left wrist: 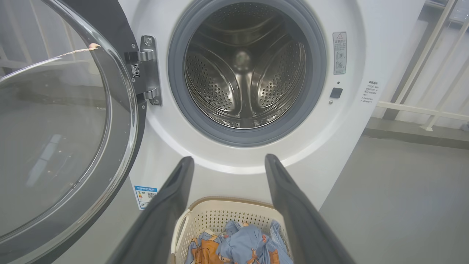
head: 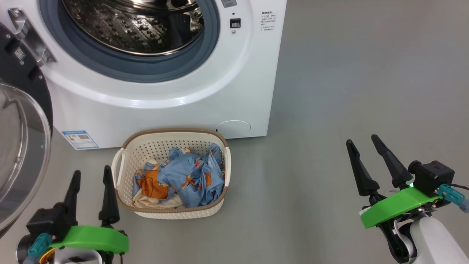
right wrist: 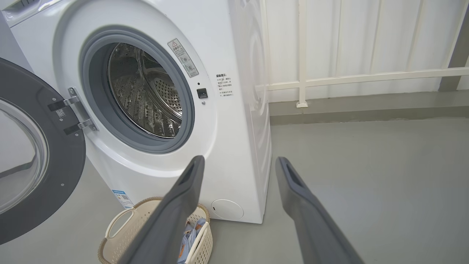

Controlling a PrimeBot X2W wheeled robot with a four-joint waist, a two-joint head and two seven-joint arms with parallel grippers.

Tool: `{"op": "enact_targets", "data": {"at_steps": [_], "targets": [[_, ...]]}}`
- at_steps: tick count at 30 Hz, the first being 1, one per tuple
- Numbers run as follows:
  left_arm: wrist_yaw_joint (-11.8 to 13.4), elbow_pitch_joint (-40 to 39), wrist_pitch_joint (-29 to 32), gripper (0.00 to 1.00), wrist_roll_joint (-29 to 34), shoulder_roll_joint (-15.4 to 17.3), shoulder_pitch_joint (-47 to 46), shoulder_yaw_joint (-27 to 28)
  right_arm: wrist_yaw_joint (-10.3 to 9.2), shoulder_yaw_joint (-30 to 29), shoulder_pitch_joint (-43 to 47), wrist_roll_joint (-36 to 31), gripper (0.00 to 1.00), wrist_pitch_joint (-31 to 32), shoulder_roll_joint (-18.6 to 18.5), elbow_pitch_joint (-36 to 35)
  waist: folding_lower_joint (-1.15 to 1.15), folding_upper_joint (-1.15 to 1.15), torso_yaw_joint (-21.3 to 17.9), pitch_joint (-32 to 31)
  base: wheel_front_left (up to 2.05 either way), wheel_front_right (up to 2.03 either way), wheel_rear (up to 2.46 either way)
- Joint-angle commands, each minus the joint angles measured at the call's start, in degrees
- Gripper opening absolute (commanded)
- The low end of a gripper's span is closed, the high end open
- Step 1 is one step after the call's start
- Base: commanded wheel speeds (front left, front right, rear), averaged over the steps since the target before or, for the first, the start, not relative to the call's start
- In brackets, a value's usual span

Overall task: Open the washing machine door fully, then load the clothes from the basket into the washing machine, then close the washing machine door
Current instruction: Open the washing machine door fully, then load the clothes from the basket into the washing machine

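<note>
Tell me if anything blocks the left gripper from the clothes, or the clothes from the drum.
Nothing visible does. The left gripper, open, sits beside the basket, whose top is uncovered over the clothes. The washing machine door is swung aside to the left, leaving the drum mouth clear above the basket.

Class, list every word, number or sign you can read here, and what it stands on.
No text is readable.
Blue label on the washing machine: too small.
Grey sticker by the drum: warning triangle, words blurred.
Printed lines on its front: blurred.
Sticker by the door hinge: unreadable code.
</note>
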Motion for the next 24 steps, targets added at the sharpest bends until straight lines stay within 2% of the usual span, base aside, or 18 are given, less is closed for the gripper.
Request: {"op": "enact_targets", "data": {"at_steps": [1, 24], "targets": [[-0.48, -1.18, -0.36, 1.00, 0.74, 0.71, -0.56, 2.30, 0.09, 1.19, -0.21, -0.63, 1.00, -0.69, -0.77, -1.58, 0.00, 0.00, 0.00, -0.06, 0.00, 0.00, 0.00], [-2.33, -0.82, -0.36, 1.00, 3.20, -0.66, -0.56, 5.23, 0.09, 1.36, 0.06, -0.85, 1.00, -0.69, -0.72, -1.37, 0.00, 0.00, 0.90, -0.53, 0.00, 0.00, 0.00]]}}
